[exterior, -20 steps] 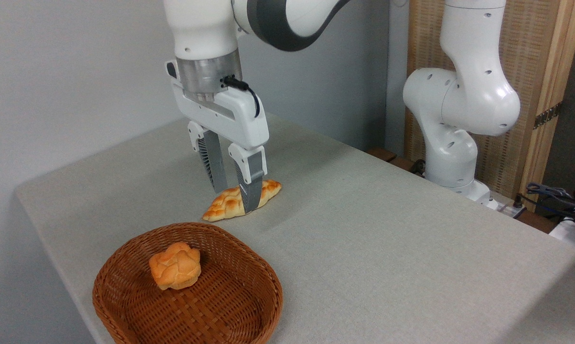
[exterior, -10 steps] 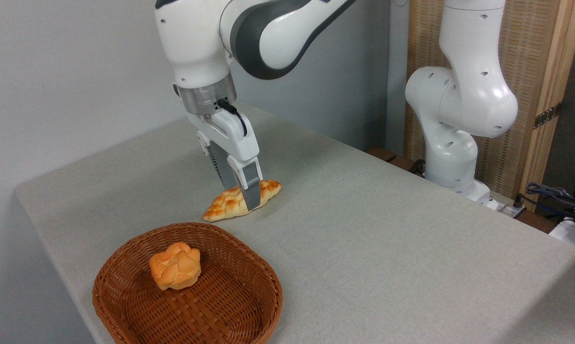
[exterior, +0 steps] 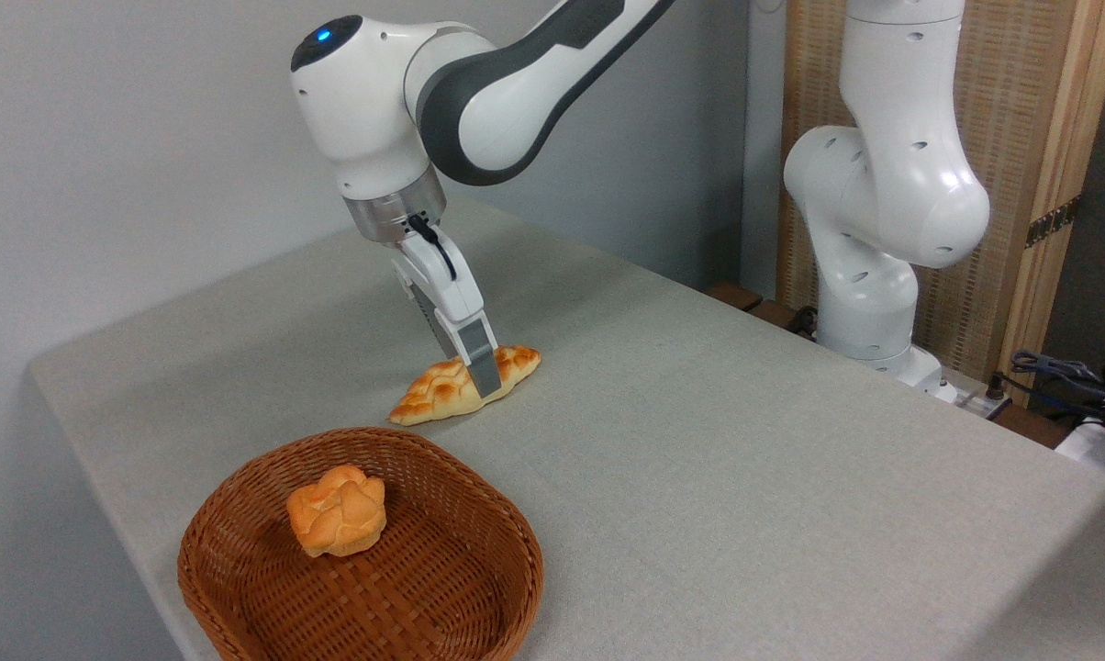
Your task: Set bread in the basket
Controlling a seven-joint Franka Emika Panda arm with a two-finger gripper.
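Observation:
The bread [exterior: 431,393], a long braided golden loaf, lies flat on the grey table [exterior: 745,477] just behind the basket [exterior: 519,543], a shallow brown wicker one at the front left. My gripper [exterior: 475,375] reaches down at a slant onto the loaf's middle, seen nearly edge-on. Its near finger [exterior: 483,371] crosses the front of the loaf and the far finger is mostly hidden behind it. The jaws straddle the loaf, which rests on the table.
A small round knotted bun [exterior: 337,521] sits inside the basket. The arm's white base [exterior: 883,303] stands at the table's far right edge, with a wooden screen [exterior: 1021,138] behind and cables [exterior: 1076,376] at the right. A grey wall runs behind the table.
The wrist has turned and tilted, so the gripper went from facing the camera with both fingers visible to edge-on. The loaf has stayed in place on the table.

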